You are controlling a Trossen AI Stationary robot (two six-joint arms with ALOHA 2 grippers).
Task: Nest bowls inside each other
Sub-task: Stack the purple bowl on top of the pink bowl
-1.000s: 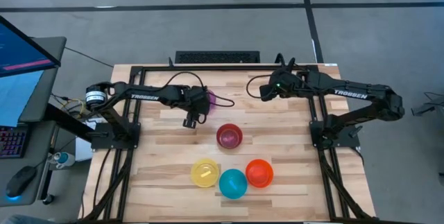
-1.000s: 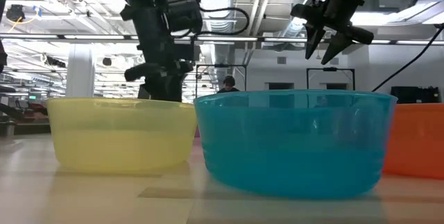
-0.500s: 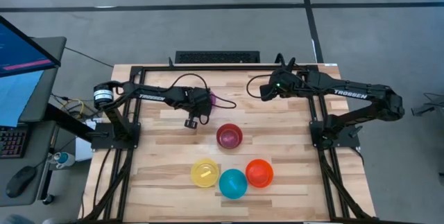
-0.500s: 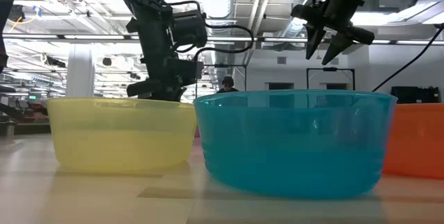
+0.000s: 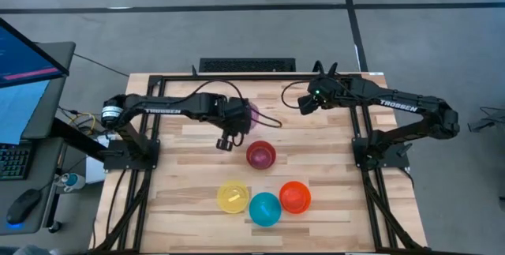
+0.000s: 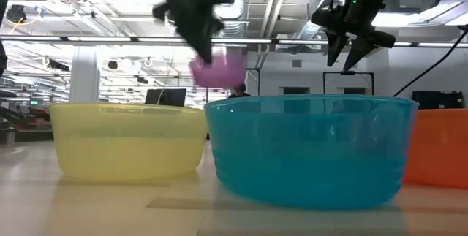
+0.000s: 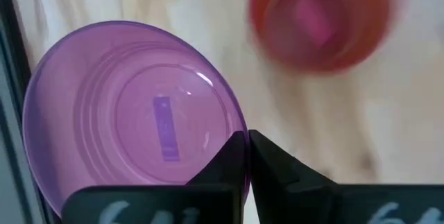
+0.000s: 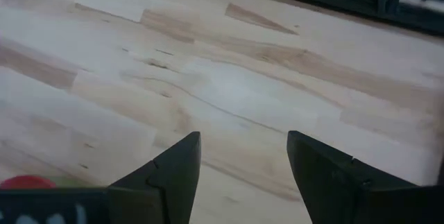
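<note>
My left gripper [image 5: 243, 118] is shut on a purple bowl [image 5: 253, 113], which it holds above the table's far middle; the low view shows the bowl [image 6: 218, 69] in the air. A reddish-pink bowl [image 5: 260, 154] stands just nearer on its base and appears blurred in the left wrist view [image 7: 319, 19]. Yellow [image 5: 233, 196], blue [image 5: 265, 208] and orange-red [image 5: 294, 196] bowls stand in a cluster near the front edge. My right gripper [image 5: 314, 99] hangs open over bare wood at the far right, touching nothing. My left gripper pinches the purple bowl's rim [image 7: 236, 128], one finger [image 7: 225, 161] inside the wall and the other outside. The fingers come down from above [image 6: 197, 35]. The bowl hangs below them, slightly tilted with its opening upward, lifted clear of the table.
Black metal frames [image 5: 150, 160] stand on the wooden table [image 5: 189, 176] at both arms' bases. A dark keyboard-like bar [image 5: 247, 65] lies beyond the far edge. Bare wood lies between the reddish-pink bowl and the front cluster.
My left gripper has shut on the purple bowl's rim, lifted the bowl clear of the table, and carried it a little toward the table's right edge and the reddish-pink bowl.
</note>
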